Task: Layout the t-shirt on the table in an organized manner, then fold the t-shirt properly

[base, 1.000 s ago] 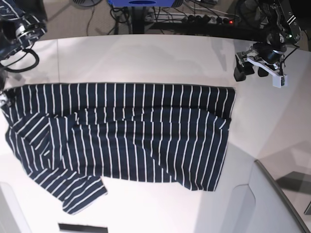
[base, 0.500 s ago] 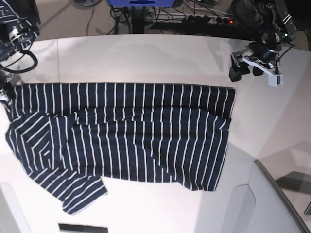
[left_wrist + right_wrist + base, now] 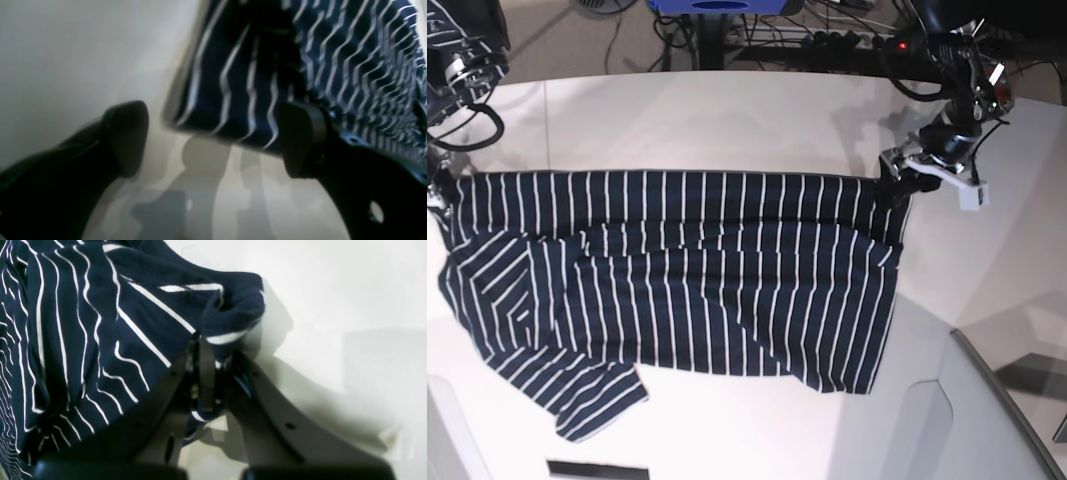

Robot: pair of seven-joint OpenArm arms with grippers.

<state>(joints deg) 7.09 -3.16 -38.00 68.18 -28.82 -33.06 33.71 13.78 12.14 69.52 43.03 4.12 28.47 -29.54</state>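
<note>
White table [image 3: 727, 110], left gripper [image 3: 905, 172] now at t-shirt [image 3: 687, 290] corner

You have one t-shirt [image 3: 677, 285] on one table [image 3: 727, 120], and two grippers (left gripper [image 3: 905, 178], right gripper [image 3: 217, 373]).

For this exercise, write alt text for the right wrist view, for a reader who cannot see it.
The right gripper is shut on a bunched corner of the t-shirt, dark navy with thin white stripes. The shirt fills the left half of the view; the white table shows at right.
</note>
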